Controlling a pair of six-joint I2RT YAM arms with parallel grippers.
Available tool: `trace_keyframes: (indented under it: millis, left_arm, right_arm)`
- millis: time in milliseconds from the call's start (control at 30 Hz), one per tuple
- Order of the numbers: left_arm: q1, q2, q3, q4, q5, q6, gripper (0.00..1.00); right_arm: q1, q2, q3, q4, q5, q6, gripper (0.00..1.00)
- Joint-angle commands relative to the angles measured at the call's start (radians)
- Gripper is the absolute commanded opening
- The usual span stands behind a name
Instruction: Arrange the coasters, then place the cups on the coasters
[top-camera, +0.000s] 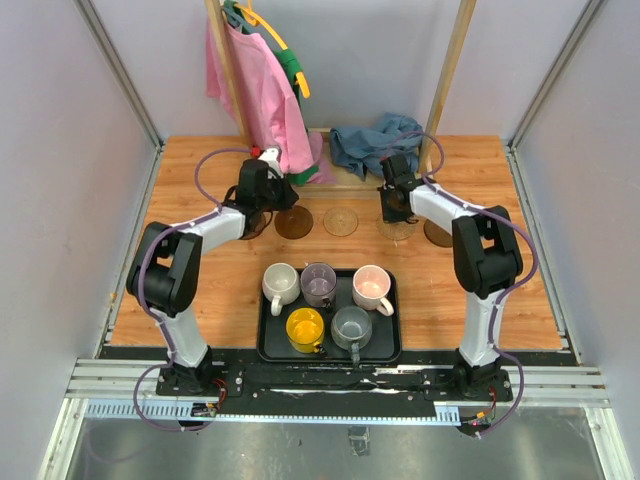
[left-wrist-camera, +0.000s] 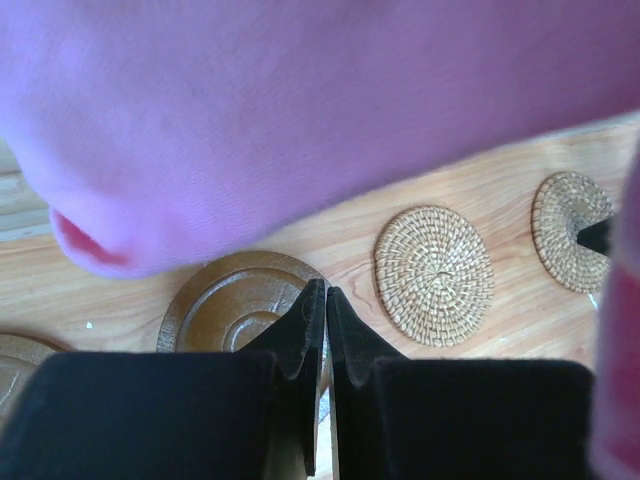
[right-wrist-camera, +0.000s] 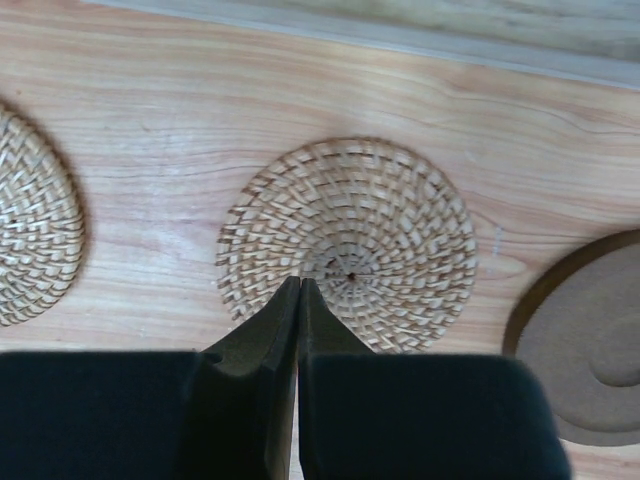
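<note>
At 6 o'clock on the surface (top-camera: 200, 290), a black tray (top-camera: 268, 345) held the yellow cup (top-camera: 304, 327) and grey cup (top-camera: 351, 326) nearest, with the cream cup (top-camera: 279, 282), purple cup (top-camera: 318, 283) and pink cup (top-camera: 371, 287) behind. Beyond, coasters (top-camera: 341, 220) lay in a row from 9 to 3 o'clock. The left claw (left-wrist-camera: 326, 292), jaws together and empty, hovered over a brown coaster (left-wrist-camera: 235, 300). The right claw (right-wrist-camera: 300, 283), jaws together, pointed at a woven coaster (right-wrist-camera: 350, 240). A pink cloth (top-camera: 262, 100) hung at 11 o'clock.

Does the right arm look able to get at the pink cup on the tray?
Probably yes. The pink cup stands uncovered, rightmost on the tray, near that arm. The right gripper, shut over a woven coaster, would have to open first.
</note>
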Motion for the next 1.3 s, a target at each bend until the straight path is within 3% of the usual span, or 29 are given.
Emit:
trace_keyframes:
  millis: [0,267,600,1267]
  left_arm:
    - [0.004,-0.062,-0.044,0.039,0.027,-0.007,0.08]
    - [0.005,-0.137,-0.161,0.043,0.023,-0.048,0.07]
    - [0.004,-0.23,-0.234,0.004,-0.093,-0.037,0.06]
    - [0.005,-0.26,-0.263,-0.027,-0.157,-0.032,0.06]
  right_arm:
    - [-0.038,-0.041,-0.007,-0.01,0.041,0.025,0.02]
    - [-0.05,-0.024,-0.026,-0.016,0.001,0.03,0.02]
    - [-0.049,0.047,-0.015,-0.009,-0.074,0.031,0.02]
    - [0.003,0.093,0.058,-0.025,-0.111,0.017,0.02]
